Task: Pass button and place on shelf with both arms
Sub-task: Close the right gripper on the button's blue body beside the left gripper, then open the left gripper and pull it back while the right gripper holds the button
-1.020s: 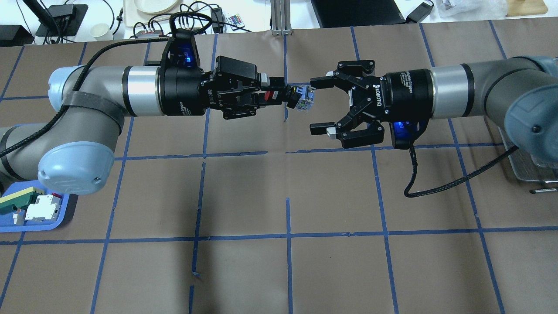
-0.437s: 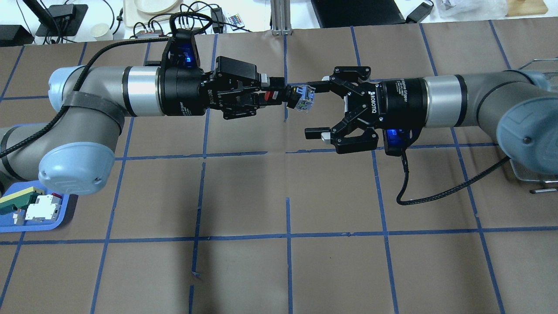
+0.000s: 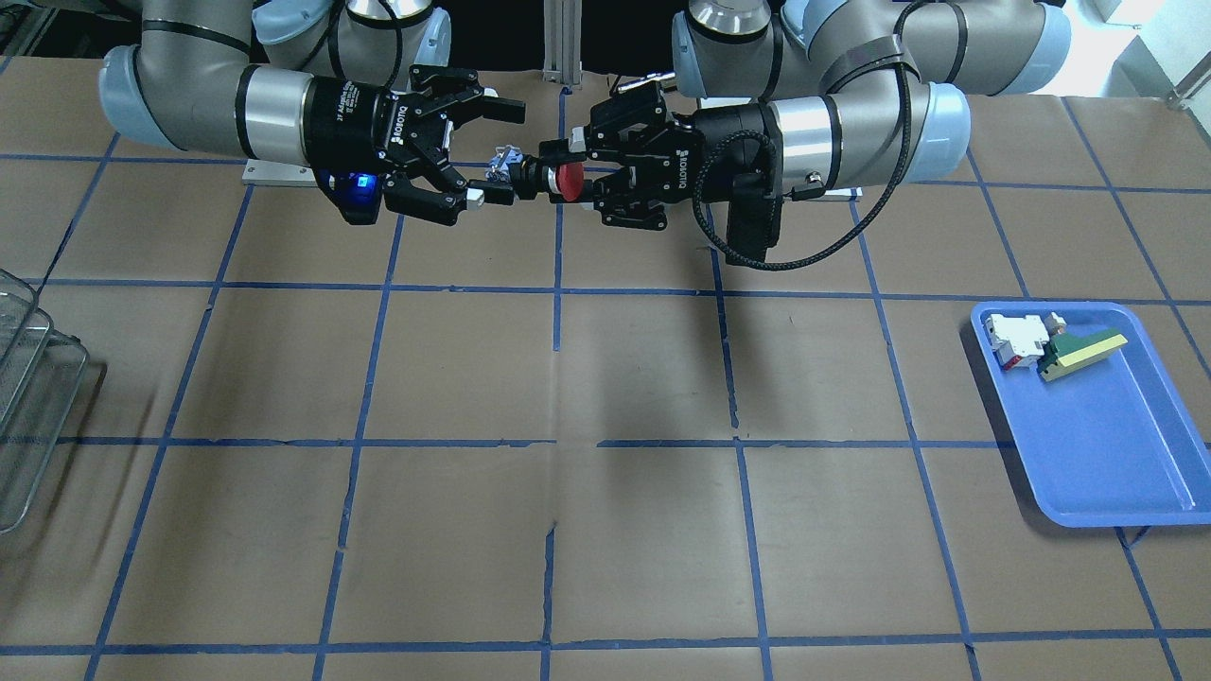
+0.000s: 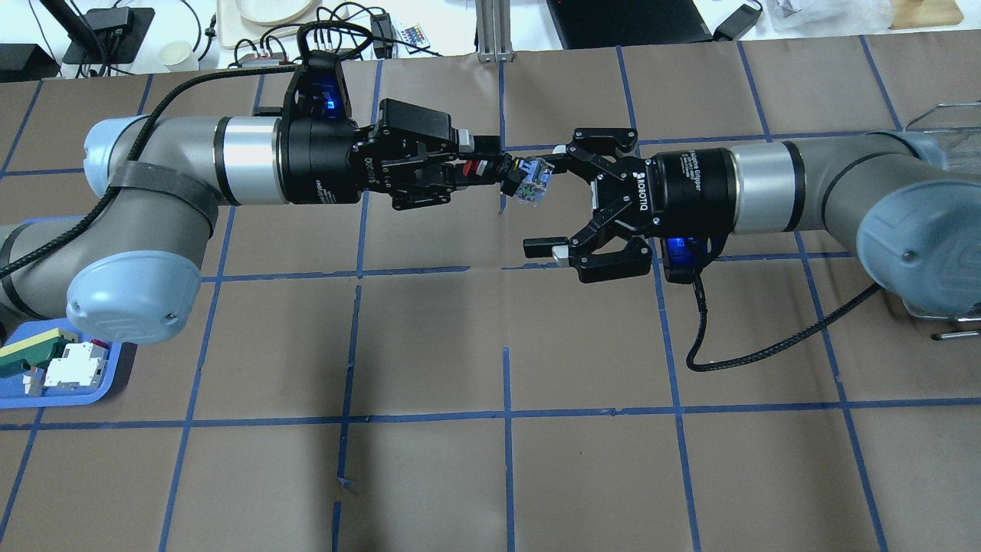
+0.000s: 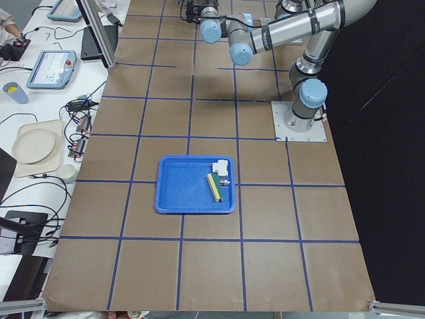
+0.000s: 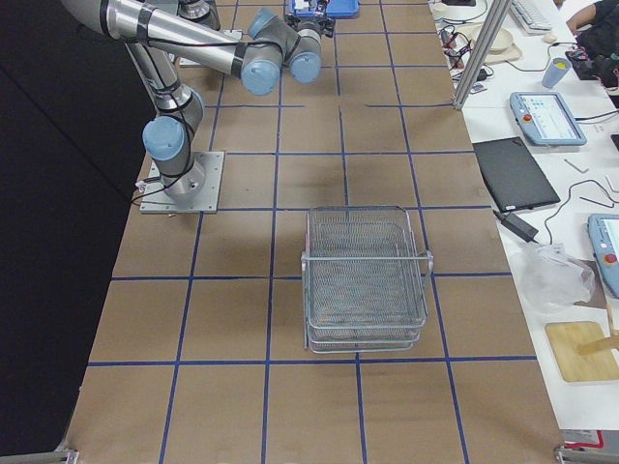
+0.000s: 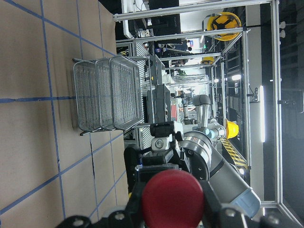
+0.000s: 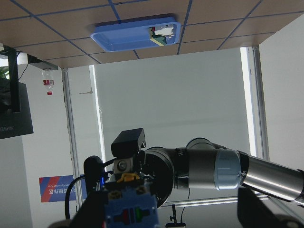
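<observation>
Advancing closer, your released right claw (image 4: 546,199) straddled the button (image 4: 534,182) grasped by your left claw (image 4: 490,165); the shelf (image 6: 366,275) sat behind.

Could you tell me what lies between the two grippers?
The button, held by the left gripper, its clear base pointing at the open right gripper; the overhead view shows this.

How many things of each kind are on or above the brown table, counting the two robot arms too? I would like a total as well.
Silver-grey robot arms: 2 (left arm, right arm)
Red-capped push-button with clear-bluish base: 1
Flat blue plastic tray: 1
Small parts in the tray: 3 (white-and-red block, green-and-yellow piece, small grey piece)
Silver wire-mesh shelf: 1
Total: 8
</observation>
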You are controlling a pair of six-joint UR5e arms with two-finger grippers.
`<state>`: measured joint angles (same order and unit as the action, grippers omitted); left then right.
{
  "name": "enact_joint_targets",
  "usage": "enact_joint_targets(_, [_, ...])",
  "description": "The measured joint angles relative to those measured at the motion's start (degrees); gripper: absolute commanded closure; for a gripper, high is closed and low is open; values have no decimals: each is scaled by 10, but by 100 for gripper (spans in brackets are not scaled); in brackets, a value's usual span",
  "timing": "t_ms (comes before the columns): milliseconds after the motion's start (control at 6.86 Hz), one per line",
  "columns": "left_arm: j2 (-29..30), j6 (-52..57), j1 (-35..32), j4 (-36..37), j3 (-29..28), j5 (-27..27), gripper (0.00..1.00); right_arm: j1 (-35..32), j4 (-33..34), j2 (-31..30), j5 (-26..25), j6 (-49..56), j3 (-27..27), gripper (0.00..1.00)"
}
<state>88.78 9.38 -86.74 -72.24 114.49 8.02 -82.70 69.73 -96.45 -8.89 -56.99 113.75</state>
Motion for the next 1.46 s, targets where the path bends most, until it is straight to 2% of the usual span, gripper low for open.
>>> enact_joint_targets(291, [0,-1,0,0,0,0,76,-1,1,2,0,-3,-3,1])
enact_joint_targets(437, [-1,-1,0,0,0,0,76,0,1,2,0,-3,-3,16])
enact_joint_targets(583, [-1,-1,0,0,0,0,76,0,1,3,0,-4,-4,51])
enact_joint_targets(728, [-1,-1,0,0,0,0,76,0,1,3,0,-3,-4,71])
enact_joint_targets(874, [-1,-1,0,0,0,0,75,1,1,2,6,-3,-4,80])
enact_joint_targets(1020, [-1,-1,0,0,0,0,66,1,2,2,16,-3,-4,86])
enact_joint_targets(1166, [0,-2,0,0,0,1,62,3,2,2,23,-2,-4,93])
enact_joint_targets(1457, [0,-13,0,1,0,1,64,3,2,2,37,-2,-5,96])
